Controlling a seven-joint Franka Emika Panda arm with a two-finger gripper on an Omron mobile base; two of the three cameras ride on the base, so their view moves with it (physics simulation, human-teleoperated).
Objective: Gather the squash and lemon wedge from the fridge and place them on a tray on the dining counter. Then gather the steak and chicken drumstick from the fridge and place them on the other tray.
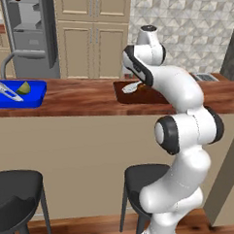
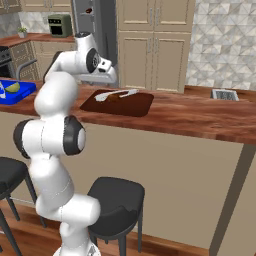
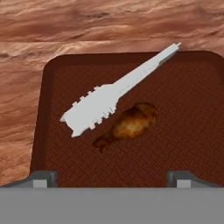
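Chicken drumstick (image 3: 129, 124) glossy brown, on cross-hatched other tray (image 3: 192, 131); fingers apart.

The dining counter (image 1: 86, 100) was viewed from behind the arm on both sides, forward and downward; the other tray (image 2: 117, 103) was shared. It (image 3: 131, 131) was seen closely from above by the hand camera.

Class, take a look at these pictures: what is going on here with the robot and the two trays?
The robot's open gripper hovers over the brown tray on the wooden counter, holding nothing. A chicken drumstick lies in that tray beside a white toothed utensil. Further along the counter, the blue tray holds a lemon wedge and another white utensil. Behind, the fridge stands open.
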